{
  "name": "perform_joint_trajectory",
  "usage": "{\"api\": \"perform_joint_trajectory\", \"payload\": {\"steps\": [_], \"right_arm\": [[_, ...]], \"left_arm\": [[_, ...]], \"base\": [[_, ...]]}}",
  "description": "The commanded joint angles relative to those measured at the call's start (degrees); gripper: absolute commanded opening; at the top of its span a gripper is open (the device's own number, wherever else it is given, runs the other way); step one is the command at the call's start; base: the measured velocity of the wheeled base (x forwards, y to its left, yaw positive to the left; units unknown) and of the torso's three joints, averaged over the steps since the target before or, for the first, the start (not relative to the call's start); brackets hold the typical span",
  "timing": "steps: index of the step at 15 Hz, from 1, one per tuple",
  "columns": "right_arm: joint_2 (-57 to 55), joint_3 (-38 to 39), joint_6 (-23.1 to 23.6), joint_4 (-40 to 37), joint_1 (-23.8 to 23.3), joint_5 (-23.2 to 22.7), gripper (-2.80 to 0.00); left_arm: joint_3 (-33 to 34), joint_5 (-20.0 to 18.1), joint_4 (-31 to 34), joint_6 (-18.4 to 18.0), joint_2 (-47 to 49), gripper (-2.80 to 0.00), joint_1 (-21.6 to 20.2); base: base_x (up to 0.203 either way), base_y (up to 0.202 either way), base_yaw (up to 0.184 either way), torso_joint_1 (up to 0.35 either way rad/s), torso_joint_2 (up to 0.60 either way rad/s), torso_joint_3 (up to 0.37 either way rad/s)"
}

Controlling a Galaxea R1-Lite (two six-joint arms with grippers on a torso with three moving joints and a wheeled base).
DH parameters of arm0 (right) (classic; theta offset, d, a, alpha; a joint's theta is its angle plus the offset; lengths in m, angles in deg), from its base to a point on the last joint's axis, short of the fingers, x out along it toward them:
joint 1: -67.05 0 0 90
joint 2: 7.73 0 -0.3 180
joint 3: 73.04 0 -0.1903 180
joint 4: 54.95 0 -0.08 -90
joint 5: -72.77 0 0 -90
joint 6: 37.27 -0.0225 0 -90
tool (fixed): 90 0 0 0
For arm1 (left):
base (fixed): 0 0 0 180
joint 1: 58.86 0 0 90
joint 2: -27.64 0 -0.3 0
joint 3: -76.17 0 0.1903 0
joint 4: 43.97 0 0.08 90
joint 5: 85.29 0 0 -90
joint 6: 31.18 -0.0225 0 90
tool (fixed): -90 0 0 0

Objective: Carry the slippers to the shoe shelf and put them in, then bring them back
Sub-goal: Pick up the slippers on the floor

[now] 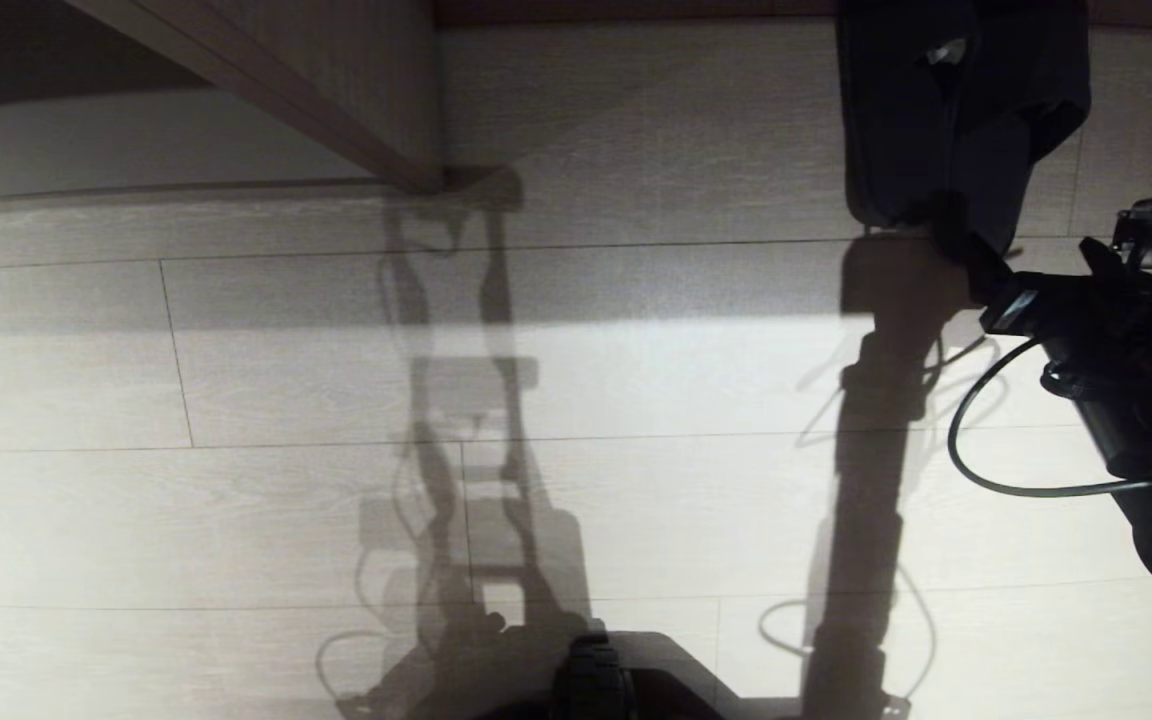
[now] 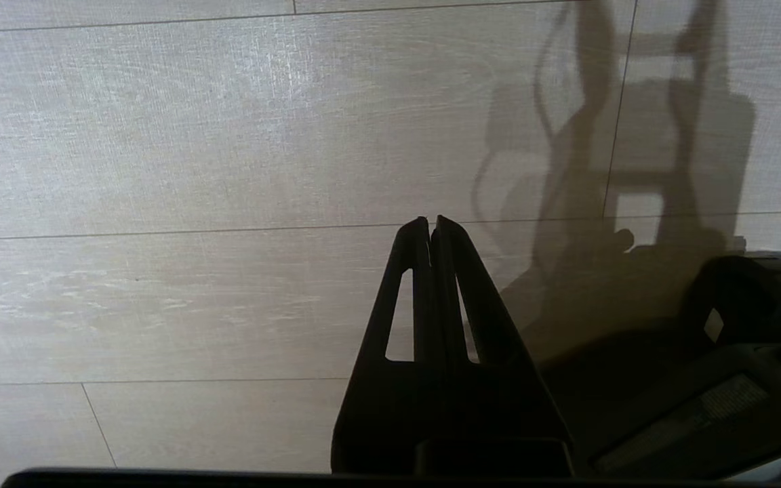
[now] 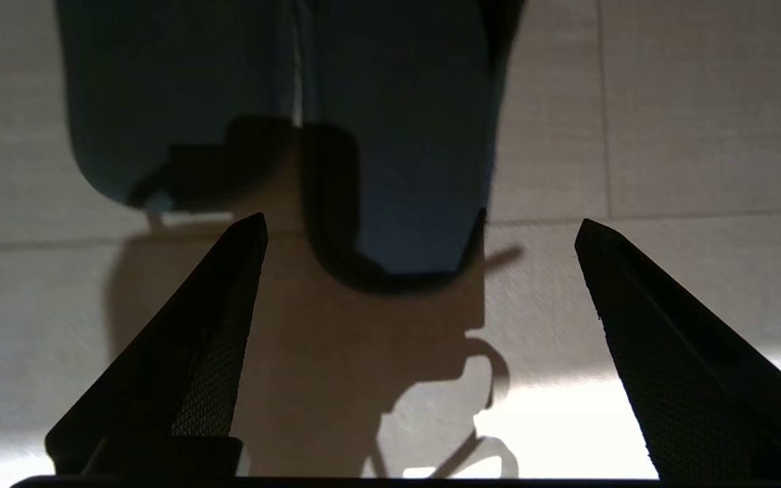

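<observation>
Now slippers (image 3: 390,135) lie just beyond the wide-spread right claw (image 3: 421,227).

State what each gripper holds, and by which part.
Nothing is held. The right gripper is open just short of the dark blue-grey fabric slippers lying on the floor; the left gripper is shut, empty.

Dark blue-grey slippers (image 3: 397,135), pale wood-grain floor (image 1: 236,400)

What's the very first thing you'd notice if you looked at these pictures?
The dark slippers lying side by side on the pale wood floor, top right in the head view. The right gripper hangs just short of them, fingers wide apart and holding nothing. Long robot shadows stripe the sunlit floor, and the left gripper is shut.
</observation>
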Motion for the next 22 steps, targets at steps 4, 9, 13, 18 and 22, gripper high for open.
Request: {"api": "perform_joint_trajectory", "payload": {"steps": [4,9,13,18,22], "right_arm": [[0.11,-4.28,-2.57,0.40,3.84,4.10,0.00],[-0.91,-6.86,-5.45,0.25,4.85,8.13,0.00],[-4.29,-8.25,-5.56,0.41,4.82,8.05,0.00],[-7.53,-13.09,-5.07,0.51,4.50,7.82,0.00],[-9.69,-17.87,-4.63,0.51,4.36,7.67,0.00]], "left_arm": [[0.02,-0.01,-0.02,0.01,0.00,-2.80,-0.02],[0.02,-0.01,-0.02,0.01,0.00,-2.80,-0.02],[-0.06,-0.01,-0.02,0.01,0.00,-2.80,-0.02],[0.02,-0.01,-0.02,0.01,0.00,-2.80,-0.02],[-0.01,-0.01,-0.02,0.01,0.00,-2.80,-0.02]], "base": [[0.000,0.000,0.000,0.000,0.00,0.000],[0.000,0.000,0.000,0.000,0.00,0.000],[0.000,0.000,0.000,0.000,0.00,0.000],[0.000,0.000,0.000,0.000,0.00,0.000],[0.000,0.000,0.000,0.000,0.00,0.000]]}}
